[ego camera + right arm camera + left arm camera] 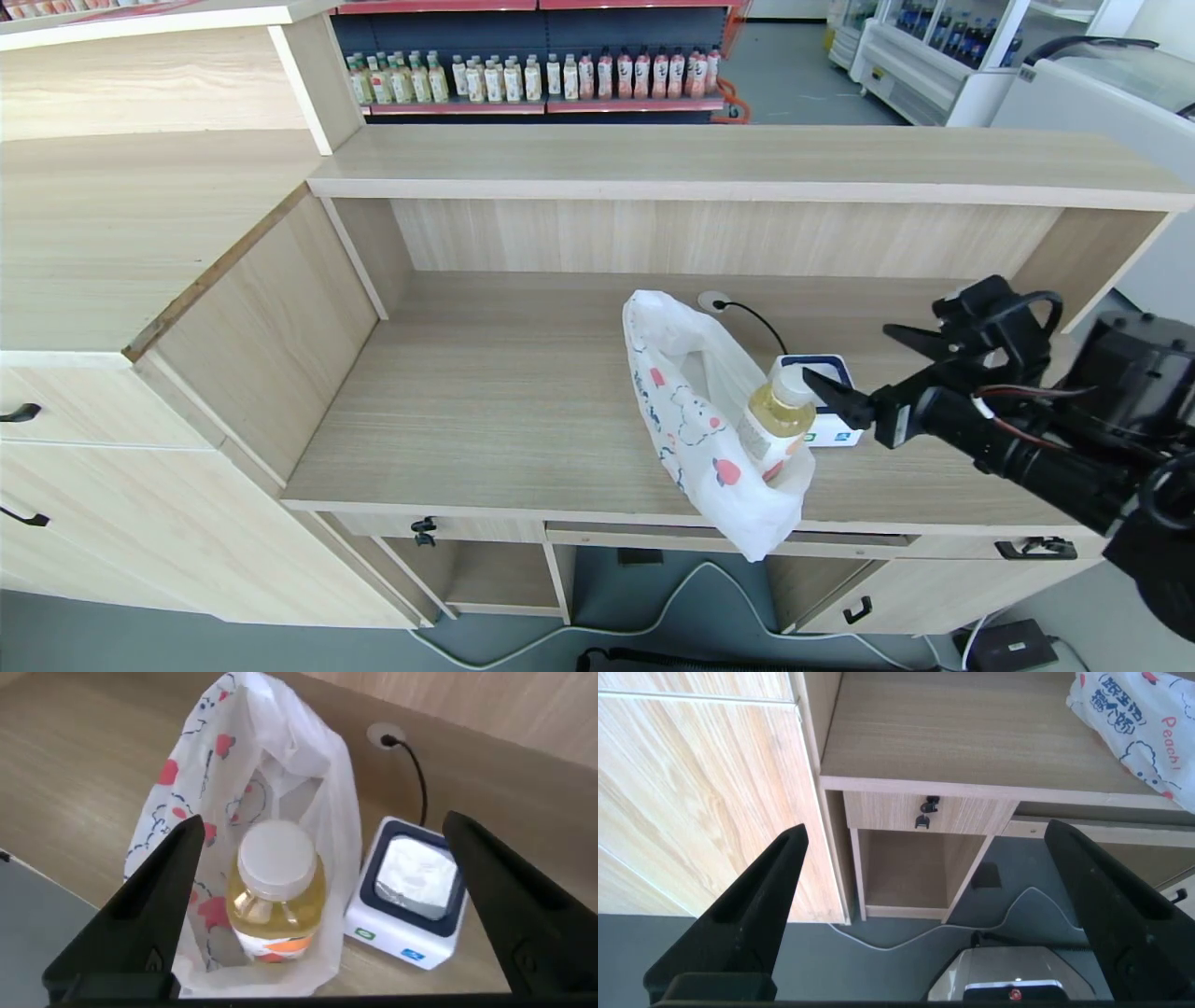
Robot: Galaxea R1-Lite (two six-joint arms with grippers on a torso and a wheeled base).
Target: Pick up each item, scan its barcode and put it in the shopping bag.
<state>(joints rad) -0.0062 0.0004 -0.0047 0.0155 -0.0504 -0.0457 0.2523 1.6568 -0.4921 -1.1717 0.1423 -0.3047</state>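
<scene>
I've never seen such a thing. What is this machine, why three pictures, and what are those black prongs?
It is a two-armed robot at a pale wooden shop counter. The wide picture comes from a camera on its head; the other two come from cameras on its wrists, so the black prongs are each arm's gripper fingers. On the counter stand a white plastic shopping bag with a red and blue print and a small white scanner box with a black cable. A clear bottle of yellow drink with a white cap stands inside the bag. The right gripper is open near the bottle, holding nothing. The left gripper, also open and empty, is held well above the height of the counter top.
</scene>
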